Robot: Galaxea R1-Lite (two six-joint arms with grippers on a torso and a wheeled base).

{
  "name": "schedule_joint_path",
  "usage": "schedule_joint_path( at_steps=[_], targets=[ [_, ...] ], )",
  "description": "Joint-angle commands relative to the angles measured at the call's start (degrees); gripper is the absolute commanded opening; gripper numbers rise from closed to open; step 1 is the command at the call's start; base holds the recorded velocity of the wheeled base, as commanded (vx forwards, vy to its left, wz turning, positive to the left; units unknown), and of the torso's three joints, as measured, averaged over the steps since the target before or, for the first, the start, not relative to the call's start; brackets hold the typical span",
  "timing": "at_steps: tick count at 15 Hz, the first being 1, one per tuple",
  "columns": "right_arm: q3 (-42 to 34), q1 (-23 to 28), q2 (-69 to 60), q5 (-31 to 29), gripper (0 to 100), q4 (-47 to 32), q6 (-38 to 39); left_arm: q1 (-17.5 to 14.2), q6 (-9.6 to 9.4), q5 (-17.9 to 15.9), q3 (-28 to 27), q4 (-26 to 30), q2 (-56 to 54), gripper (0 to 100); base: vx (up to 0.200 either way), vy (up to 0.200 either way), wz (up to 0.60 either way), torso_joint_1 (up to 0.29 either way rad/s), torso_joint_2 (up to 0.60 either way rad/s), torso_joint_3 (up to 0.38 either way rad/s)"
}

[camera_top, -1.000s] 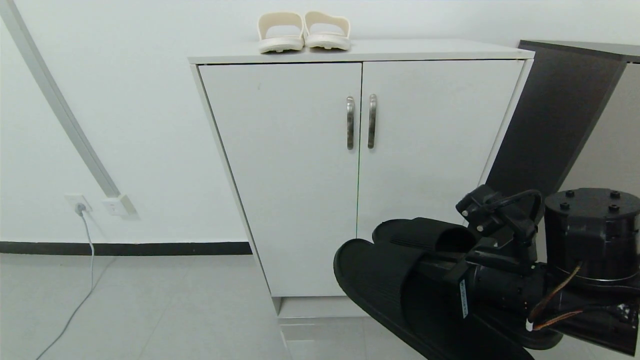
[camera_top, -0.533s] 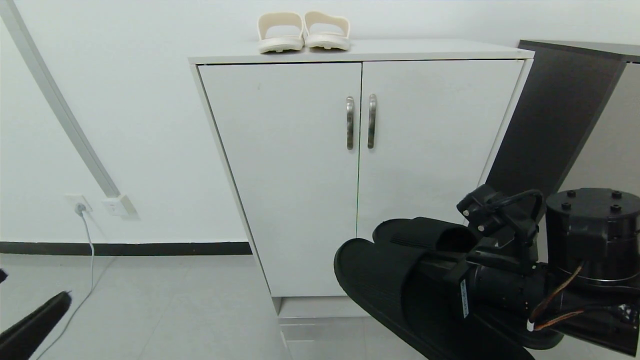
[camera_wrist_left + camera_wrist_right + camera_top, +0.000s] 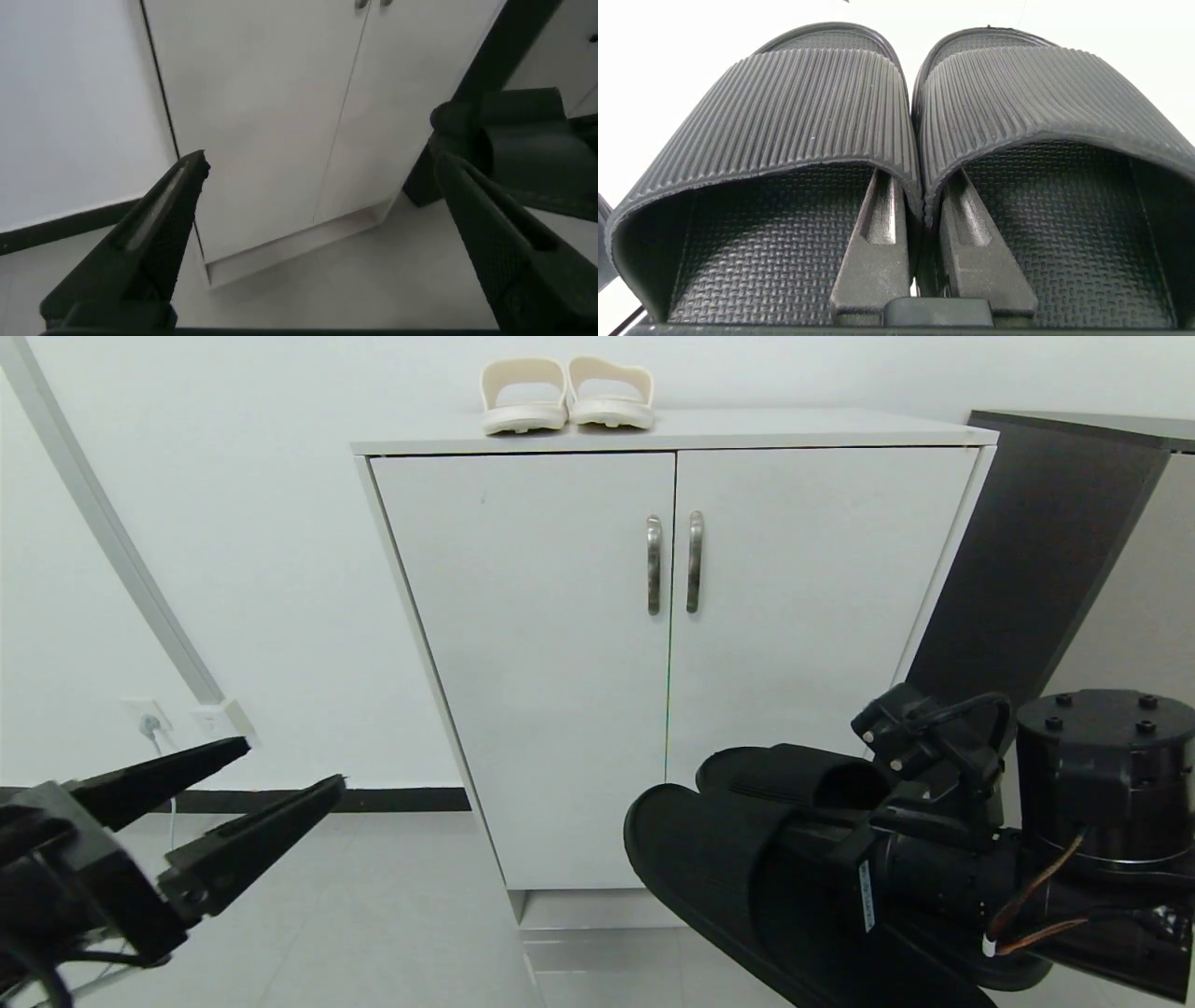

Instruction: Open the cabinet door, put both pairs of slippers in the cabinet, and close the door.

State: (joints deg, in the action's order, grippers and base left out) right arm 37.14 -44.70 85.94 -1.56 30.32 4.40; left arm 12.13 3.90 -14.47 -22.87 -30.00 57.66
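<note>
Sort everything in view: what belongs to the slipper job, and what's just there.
Job: white cabinet, its door handles, black slippers in the right gripper, cream slippers on top, open left gripper.
Just there: wall socket, slanted wall strip, dark cabinet.

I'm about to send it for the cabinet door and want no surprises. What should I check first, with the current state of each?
1. Cabinet doors open for loading: not ok, both shut.
2. Left end effector open: ok, jaws wide apart.
3. Left end effector at the handles: not ok, low and left of the doors.
4. Right end effector shut on black slippers: ok, clamping their adjoining walls.
5. Cream slippers on cabinet top: ok.
6. Room inside: cannot tell, doors hide it.
</note>
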Motion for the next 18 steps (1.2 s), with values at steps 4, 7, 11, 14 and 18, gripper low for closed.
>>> schedule_joint_path(
  at_steps=[4, 7, 11, 14, 18],
  targets=[
    [-0.1, 0.0, 0.4, 0.0, 0, 0.0, 0.0, 11.0, 0.23, 3.9, -7.3, -4.5, 12.4, 100, 0.000, 0.000, 0.00, 0.000, 0.00, 0.000],
    [-0.3, 0.0, 0.5, 0.0, 0, 0.0, 0.0, 16.6, 1.90, 5.2, -12.2, -4.6, 17.7, 100, 0.000, 0.000, 0.00, 0.000, 0.00, 0.000],
    [-0.4, 0.0, 0.3, 0.0, 0, 0.1, 0.0, 21.5, 2.95, 5.6, -20.0, -4.7, 24.3, 100, 0.000, 0.000, 0.00, 0.000, 0.00, 0.000],
    [-0.4, 0.1, 0.3, 0.0, 0, 0.1, 0.1, 25.7, 2.95, 6.0, -28.9, -4.7, 32.1, 100, 0.000, 0.000, 0.00, 0.000, 0.00, 0.000],
    [-0.4, 0.3, 0.2, 0.0, 0, 0.0, 0.1, 26.9, 3.22, 5.2, -38.9, -4.0, 38.4, 100, 0.000, 0.000, 0.00, 0.000, 0.00, 0.000]
  ],
)
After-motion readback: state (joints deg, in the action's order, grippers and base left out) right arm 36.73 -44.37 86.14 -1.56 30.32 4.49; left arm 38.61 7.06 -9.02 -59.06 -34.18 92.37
